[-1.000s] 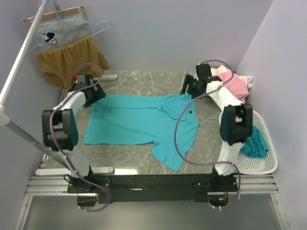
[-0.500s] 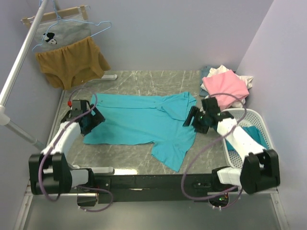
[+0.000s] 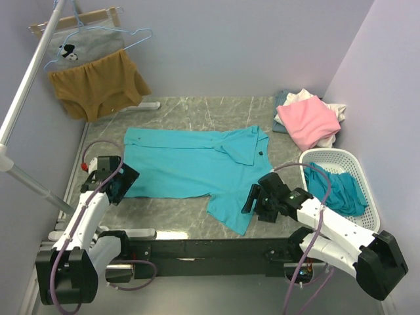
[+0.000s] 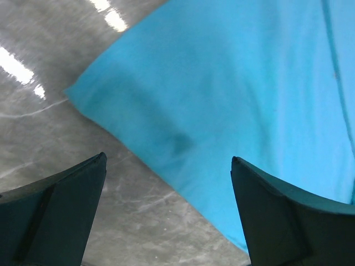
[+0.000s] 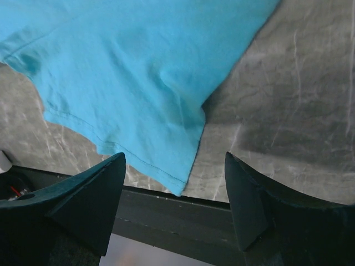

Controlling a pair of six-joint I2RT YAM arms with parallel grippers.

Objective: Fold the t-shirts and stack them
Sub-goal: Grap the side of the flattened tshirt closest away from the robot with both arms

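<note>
Lying spread flat on table (image 3: 190,110): turquoise t-shirt (image 3: 190,164) | left claw (image 3: 123,180): open, empty, at shirt's near-left corner | right claw (image 3: 252,199): open, empty, at near sleeve hem | pink t-shirt (image 3: 307,121): far-right pile.

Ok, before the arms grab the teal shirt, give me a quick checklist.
1. Left fingers open: ok.
2. Right fingers open: ok.
3. Shirt spread flat on the table: ok.
4. Shirt corner in front of the gap between the left fingers: ok.
5. Sleeve hem in front of the gap between the right fingers: ok.
6. Fingers low enough to pinch cloth: cannot tell.
</note>
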